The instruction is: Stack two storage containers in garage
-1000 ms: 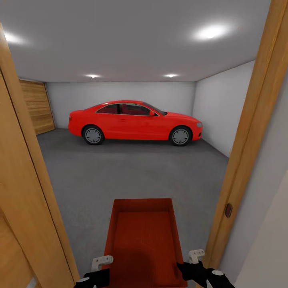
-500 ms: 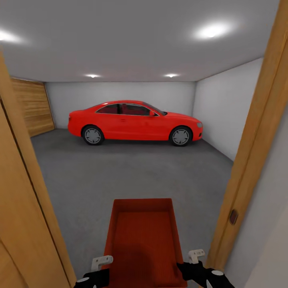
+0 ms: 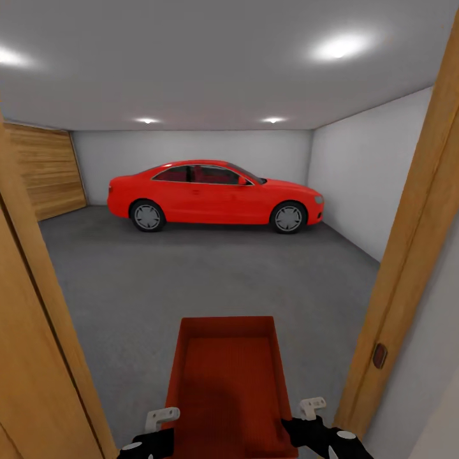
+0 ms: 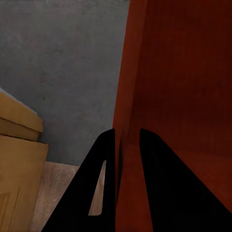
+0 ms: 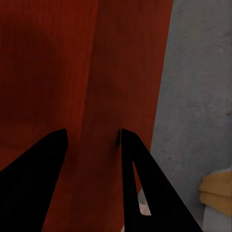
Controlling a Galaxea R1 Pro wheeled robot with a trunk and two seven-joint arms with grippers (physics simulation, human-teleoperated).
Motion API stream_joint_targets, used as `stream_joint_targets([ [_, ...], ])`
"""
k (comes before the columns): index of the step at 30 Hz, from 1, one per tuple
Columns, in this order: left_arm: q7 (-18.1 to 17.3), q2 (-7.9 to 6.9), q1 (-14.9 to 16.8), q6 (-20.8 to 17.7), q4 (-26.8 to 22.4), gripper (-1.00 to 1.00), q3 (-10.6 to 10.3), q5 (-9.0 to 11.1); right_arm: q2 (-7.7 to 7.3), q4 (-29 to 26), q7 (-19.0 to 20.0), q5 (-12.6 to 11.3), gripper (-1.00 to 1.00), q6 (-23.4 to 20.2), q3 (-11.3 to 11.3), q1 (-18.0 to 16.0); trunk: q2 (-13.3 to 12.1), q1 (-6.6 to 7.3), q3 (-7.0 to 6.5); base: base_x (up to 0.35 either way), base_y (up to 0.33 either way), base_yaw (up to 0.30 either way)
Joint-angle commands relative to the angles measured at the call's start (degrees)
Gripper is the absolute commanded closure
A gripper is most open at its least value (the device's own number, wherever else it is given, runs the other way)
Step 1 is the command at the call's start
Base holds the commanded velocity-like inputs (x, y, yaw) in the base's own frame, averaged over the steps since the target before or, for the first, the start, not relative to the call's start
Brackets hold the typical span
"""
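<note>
The robot stood in a wooden door frame (image 3: 408,268) at the threshold of the garage, holding one storage container (image 3: 226,382) out in front of it between both arms. The container, an orange-red lidless box, was carried level above the dark grey concrete floor (image 3: 210,274), its open top toward the head camera and nothing visible inside. The left gripper (image 4: 126,145) straddled one thin side wall, one finger inside the box and one outside, closed onto the wall. The right gripper (image 5: 92,140) straddled the opposite wall; its fingers stood wider apart, but the wall ran between them and the box hung from both, so it was judged to be gripping as well. A red car (image 3: 213,194) was parked across the far end of the room, in front of the pale back wall, with a wooden-slat door (image 3: 44,169) on the left side.

The step in hand was judged to be carrying the container through the doorway. The frame posts lay close on either side, so a small drift of the base could knock an elbow or a box wall against a post. Each grip bore only on a thin wall edge; such a jolt could twist the box loose.
</note>
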State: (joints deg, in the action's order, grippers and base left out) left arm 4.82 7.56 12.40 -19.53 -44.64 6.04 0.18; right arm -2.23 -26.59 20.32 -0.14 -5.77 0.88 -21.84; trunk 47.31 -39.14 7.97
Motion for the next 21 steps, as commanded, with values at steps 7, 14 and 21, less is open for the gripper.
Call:
stream_joint_targets([
  [7, 0.5, 0.11, 0.0, 2.0, -0.2, 1.00, -0.1, -1.5, 0.29, 0.0, 2.3, -0.8, 1.00, -0.4, -0.4, 0.0, 0.1, -0.04, 0.10, 0.301, 0.000, 0.000],
  [14, 0.5, 0.17, 0.0, 2.0, -0.1, 1.00, -0.1, -1.5, 0.29, 0.0, 2.3, -0.9, 1.00, -0.4, -0.4, 0.0, 0.1, -0.04, 0.10, 0.063, 0.000, 0.000],
  [21, 0.5, 0.13, 0.0, 2.4, 0.0, 1.00, -0.1, -1.5, 0.29, 0.0, 2.4, -1.0, 1.00, -0.4, -0.4, 0.0, 0.1, -0.04, 0.10, 0.001, 0.000, 0.000],
])
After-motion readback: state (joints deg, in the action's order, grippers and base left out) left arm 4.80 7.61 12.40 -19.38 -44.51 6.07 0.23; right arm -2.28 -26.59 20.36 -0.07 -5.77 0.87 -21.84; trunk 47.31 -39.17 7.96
